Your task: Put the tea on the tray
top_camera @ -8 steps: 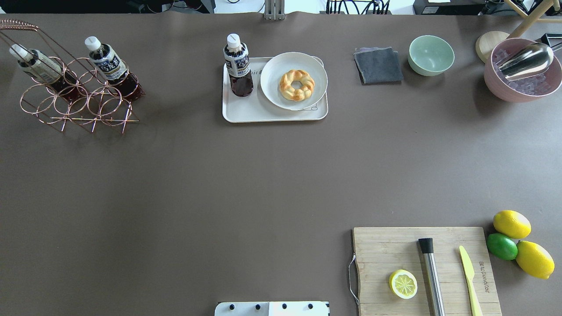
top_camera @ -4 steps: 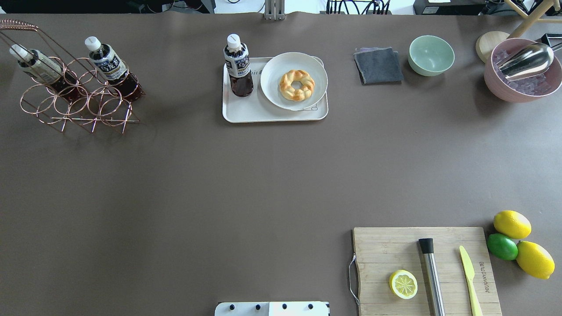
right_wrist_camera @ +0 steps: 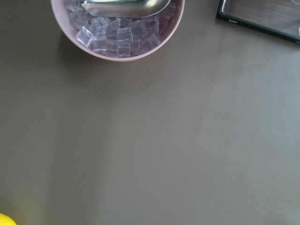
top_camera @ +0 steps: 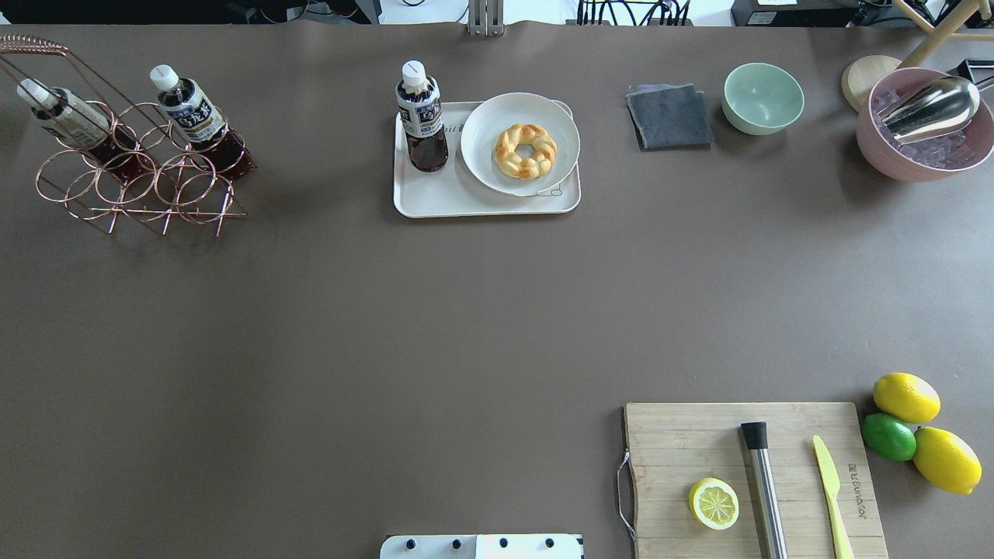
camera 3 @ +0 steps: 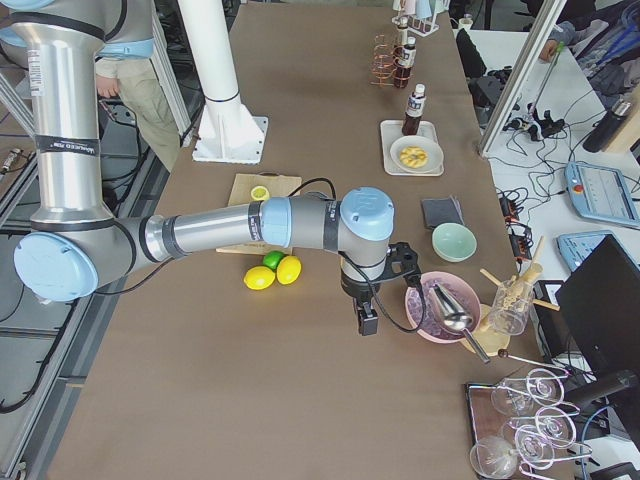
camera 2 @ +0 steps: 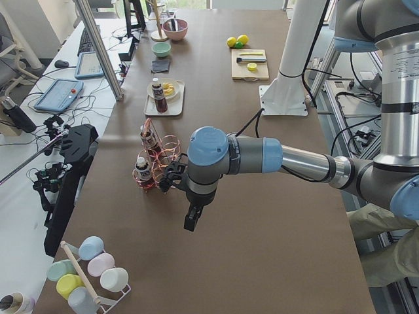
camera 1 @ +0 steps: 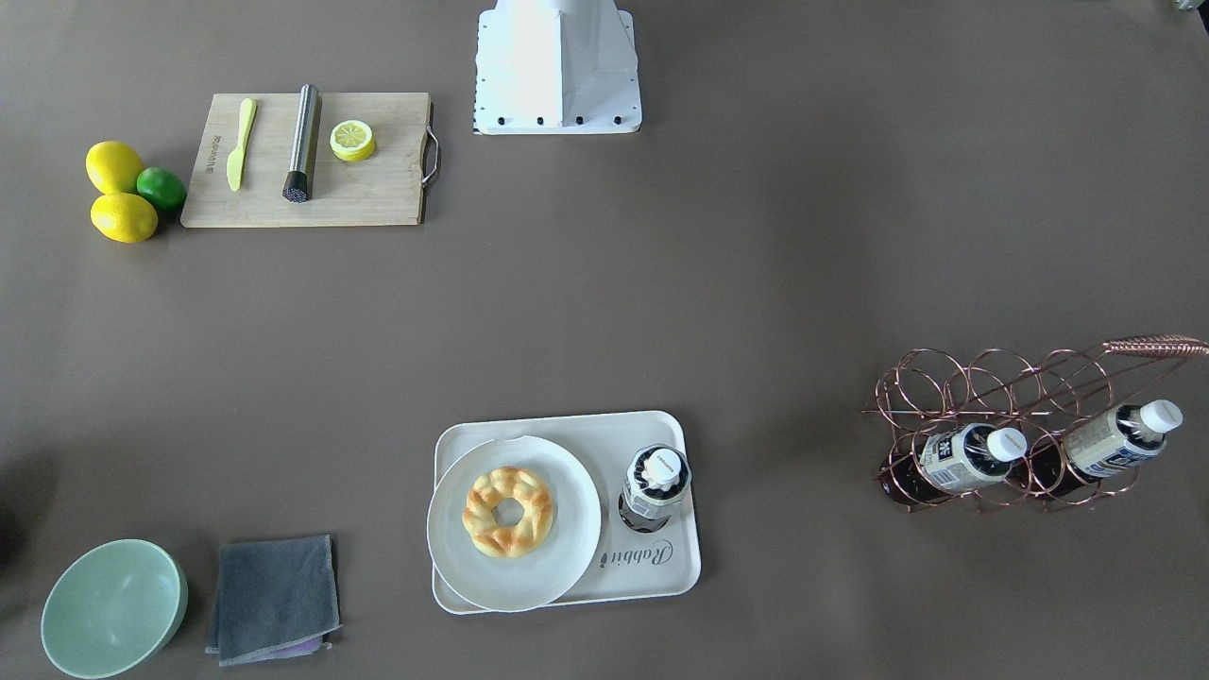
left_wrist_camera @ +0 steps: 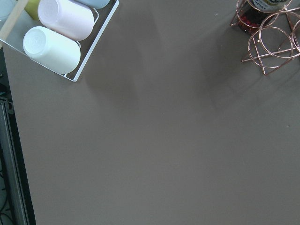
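Nothing has moved since the earlier overhead frames. The tea bottle (top_camera: 422, 116) stands upright at the same spot on the white tray (top_camera: 466, 200), just beside the round plate (top_camera: 481, 128) that carries a braided ring pastry (top_camera: 526, 150). From across the tabletop (top_camera: 388, 310) I see its base inside the tray rim. With no change between frames, I judge the bottle settled and the placement complete.

Two like bottles (top_camera: 194, 116) lie in the copper wire rack (top_camera: 132, 182), well apart from the tray.

Neither arm enters the overhead or front-facing view. The left pincer (camera 2: 190, 224) hangs above bare tabletop near the rack, and the right pincer (camera 3: 367, 324) hangs near the pink bowl of ice (camera 3: 428, 312). Only the side views show them, so I cannot tell whether either one's fingers are spread or closed. Neither is anywhere near the tea bottle.
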Available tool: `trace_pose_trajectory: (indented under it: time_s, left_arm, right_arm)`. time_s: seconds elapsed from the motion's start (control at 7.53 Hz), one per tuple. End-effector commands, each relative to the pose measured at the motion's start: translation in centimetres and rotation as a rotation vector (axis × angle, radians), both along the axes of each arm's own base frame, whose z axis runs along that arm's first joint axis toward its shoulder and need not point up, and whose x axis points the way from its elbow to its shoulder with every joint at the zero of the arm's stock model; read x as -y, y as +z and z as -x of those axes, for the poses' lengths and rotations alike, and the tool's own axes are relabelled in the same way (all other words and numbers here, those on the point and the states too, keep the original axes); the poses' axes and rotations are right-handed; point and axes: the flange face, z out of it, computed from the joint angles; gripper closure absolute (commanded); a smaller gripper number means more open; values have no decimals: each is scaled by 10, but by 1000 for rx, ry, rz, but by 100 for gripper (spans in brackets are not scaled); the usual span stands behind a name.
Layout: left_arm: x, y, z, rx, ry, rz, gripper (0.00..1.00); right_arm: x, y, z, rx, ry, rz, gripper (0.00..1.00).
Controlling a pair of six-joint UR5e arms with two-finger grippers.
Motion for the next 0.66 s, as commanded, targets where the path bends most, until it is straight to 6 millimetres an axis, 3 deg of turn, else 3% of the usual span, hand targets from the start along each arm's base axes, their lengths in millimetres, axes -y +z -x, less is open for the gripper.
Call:
trace_pose_trajectory:
  time_s: [0.0, 0.27, 0.53]
  left_arm:
    - [6, 28, 1, 2, -2, -6, 3]
    - [6, 32, 0, -3, 0, -6, 3]
    - [7, 29, 0, -5, 0, -11, 3]
  right_arm:
    - [17, -16, 23, -3, -43, -26, 0]
    - [26, -22, 56, 7, -97, -28, 0]
    - [21, -12, 57, 12, -93, -3, 0]
